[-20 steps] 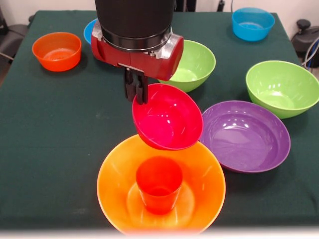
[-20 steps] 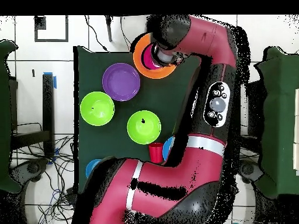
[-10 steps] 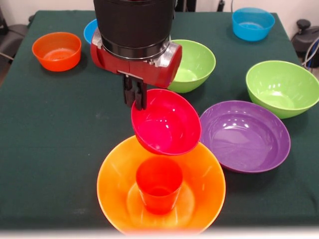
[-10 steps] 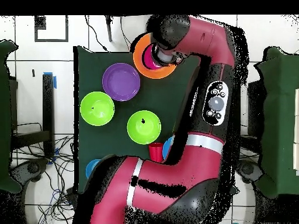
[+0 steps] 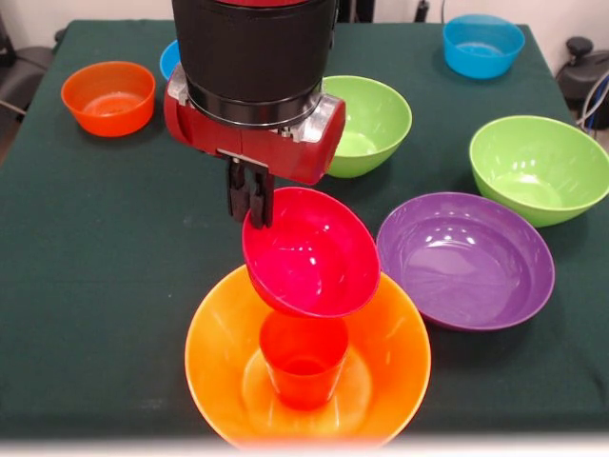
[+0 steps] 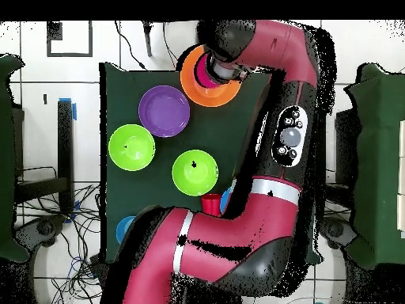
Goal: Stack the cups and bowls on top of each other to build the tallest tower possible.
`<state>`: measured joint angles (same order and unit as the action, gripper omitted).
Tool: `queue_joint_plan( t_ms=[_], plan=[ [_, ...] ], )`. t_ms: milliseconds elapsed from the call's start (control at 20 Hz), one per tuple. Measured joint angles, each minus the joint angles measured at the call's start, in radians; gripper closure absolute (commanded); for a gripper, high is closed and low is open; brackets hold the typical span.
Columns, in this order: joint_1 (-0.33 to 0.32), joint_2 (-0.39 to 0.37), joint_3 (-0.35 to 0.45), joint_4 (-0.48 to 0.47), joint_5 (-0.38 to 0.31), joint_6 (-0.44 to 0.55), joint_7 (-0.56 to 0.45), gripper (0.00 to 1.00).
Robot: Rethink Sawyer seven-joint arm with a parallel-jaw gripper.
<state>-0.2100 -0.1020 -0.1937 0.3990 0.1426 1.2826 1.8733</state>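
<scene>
My gripper (image 5: 249, 211) is shut on the far rim of the small crimson bowl (image 5: 311, 255), which hangs tilted toward the camera. Right below it an orange cup (image 5: 304, 362) stands upright inside the big orange bowl (image 5: 214, 352) at the table's near edge. The crimson bowl's lower edge overlaps the cup's rim; I cannot tell whether they touch. In the overhead view the arm covers part of the big orange bowl (image 6: 192, 82), and only a sliver of the crimson bowl (image 6: 202, 73) shows. A red cup (image 6: 210, 205) peeks out beside the arm.
A wide purple bowl (image 5: 465, 259) lies right of the stack. Two lime green bowls (image 5: 372, 124) (image 5: 539, 167) sit behind it. A blue bowl (image 5: 482, 44) is far right, another blue bowl (image 5: 171, 57) shows behind the arm, and a small orange bowl (image 5: 108, 96) sits far left.
The gripper has carried the crimson bowl slightly left and toward the camera, bringing it over the orange cup. The other bowls have not moved.
</scene>
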Motion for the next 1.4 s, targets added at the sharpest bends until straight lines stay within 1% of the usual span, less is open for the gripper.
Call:
queue_joint_plan(
  t_ms=[50,200,900,1250,1400],
  plan=[
    [0.000,0.007,-0.002,-0.016,0.002,0.012,0.000,1.00],
    [0.000,0.008,-0.004,-0.020,0.005,0.026,0.000,1.00],
    [0.018,-0.004,-0.037,-0.019,0.006,0.029,0.000,1.00],
    [0.018,0.015,-0.054,-0.059,0.013,0.061,0.000,1.00],
    [0.018,0.033,-0.061,-0.088,0.025,0.077,0.000,1.00]
  ],
)
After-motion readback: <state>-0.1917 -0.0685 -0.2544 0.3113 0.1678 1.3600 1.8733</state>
